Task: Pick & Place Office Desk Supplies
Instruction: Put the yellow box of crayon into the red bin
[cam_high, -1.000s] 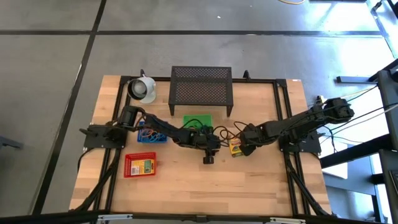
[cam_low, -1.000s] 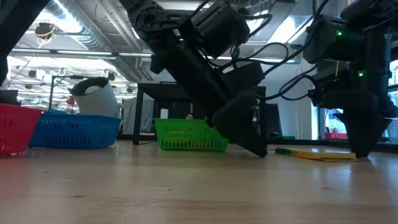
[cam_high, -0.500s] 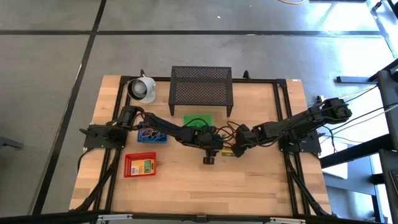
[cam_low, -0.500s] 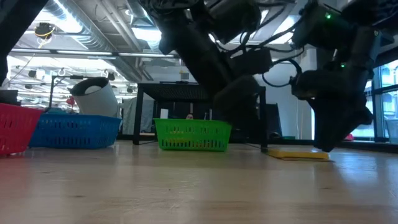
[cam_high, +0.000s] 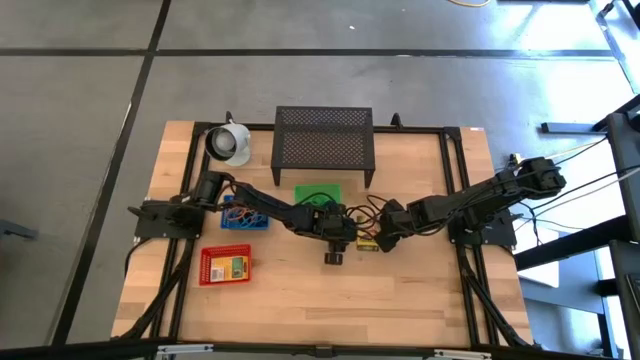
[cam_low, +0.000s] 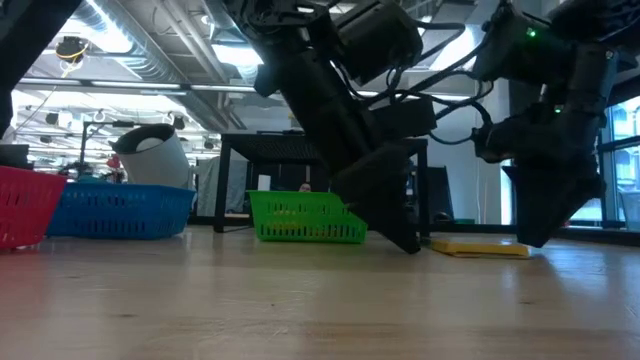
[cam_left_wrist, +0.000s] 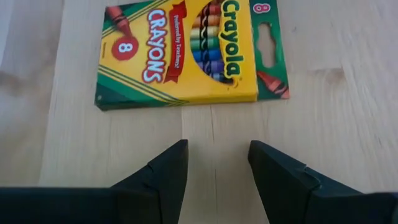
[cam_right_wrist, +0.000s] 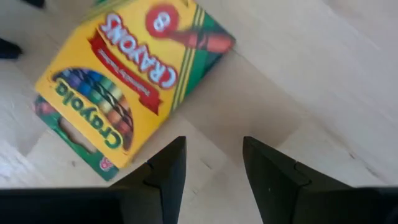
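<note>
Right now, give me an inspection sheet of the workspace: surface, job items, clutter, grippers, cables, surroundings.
Surface: wooden table, flat, front part bare.
Job items: crayon box lying flat mid-table, between both grippers; a second crayon box in the red basket; coloured bands in the blue basket; green basket partly hidden by the left arm.
Clutter: white cup at the back left; black mesh stand at the back centre.
Grippers: left gripper open, just short of the crayon box, holding nothing; right gripper open, beside the same box, holding nothing.
Cables: dark loops over the table between the arms.
Surroundings: grey floor; no people seen.
</note>
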